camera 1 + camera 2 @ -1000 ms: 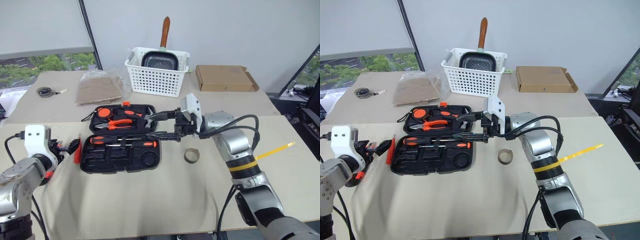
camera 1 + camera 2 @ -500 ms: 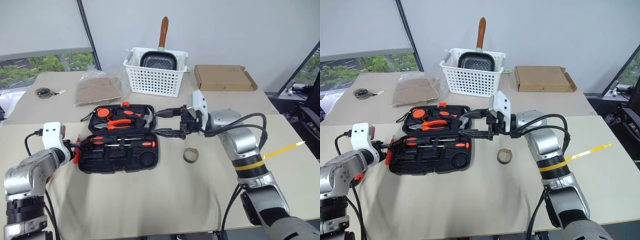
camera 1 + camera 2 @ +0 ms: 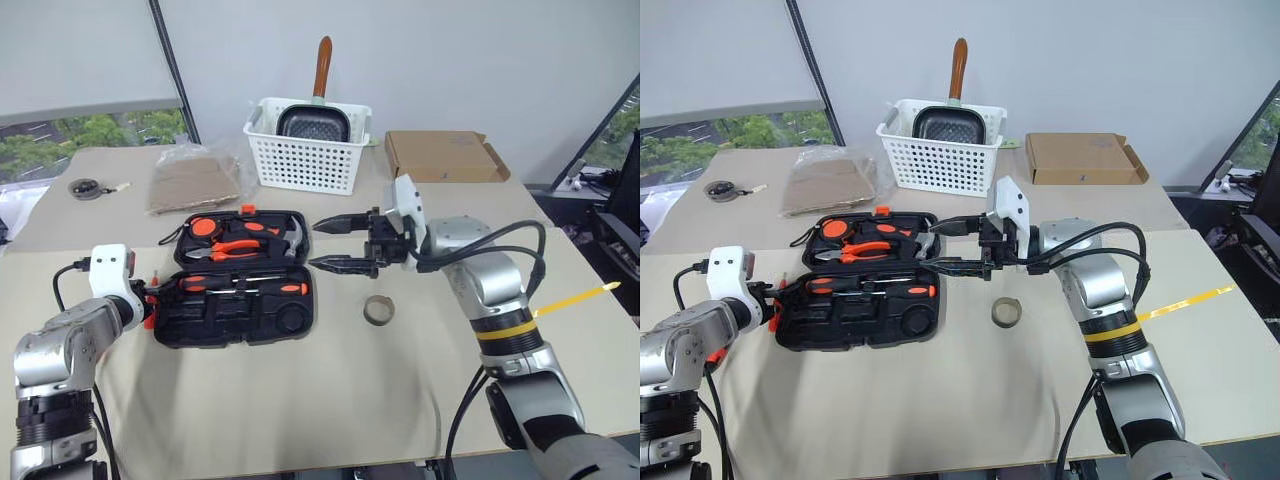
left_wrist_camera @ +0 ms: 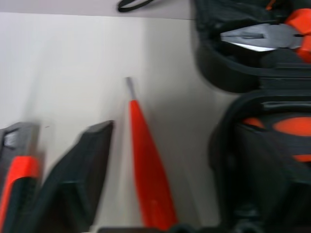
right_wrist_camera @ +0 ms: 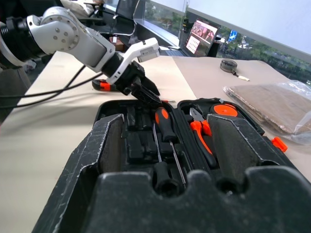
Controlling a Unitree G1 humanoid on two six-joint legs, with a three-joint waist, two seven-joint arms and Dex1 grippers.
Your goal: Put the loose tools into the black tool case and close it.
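Observation:
The black tool case [image 3: 232, 338] lies open on the table, with two orange-and-black screwdrivers [image 3: 245, 288] set in its near half. My left gripper [image 3: 150, 294] is low at the case's left edge. Its fingers [image 4: 82, 170] stand open, and the slim orange screwdriver [image 4: 146, 165] lies on the table just beside one of them, a gap between. An orange-black utility knife [image 4: 17, 184] lies further out by that hand. My right gripper [image 3: 333, 245] hovers open over the case's right edge, holding nothing. The small tape roll [image 3: 378, 310] sits on the table right of the case.
Pliers [image 3: 235, 245] and a hammer fill the case's far half. A white basket [image 3: 305, 160] with a pan stands at the back, a cardboard box [image 3: 440, 155] to its right, a bagged brown pad [image 3: 195, 180] and a round tape measure [image 3: 85, 187] at back left.
My left gripper has come down and in toward the slim screwdriver at the case's left edge. The head view has shifted slightly. The right gripper has drawn back a little to the right.

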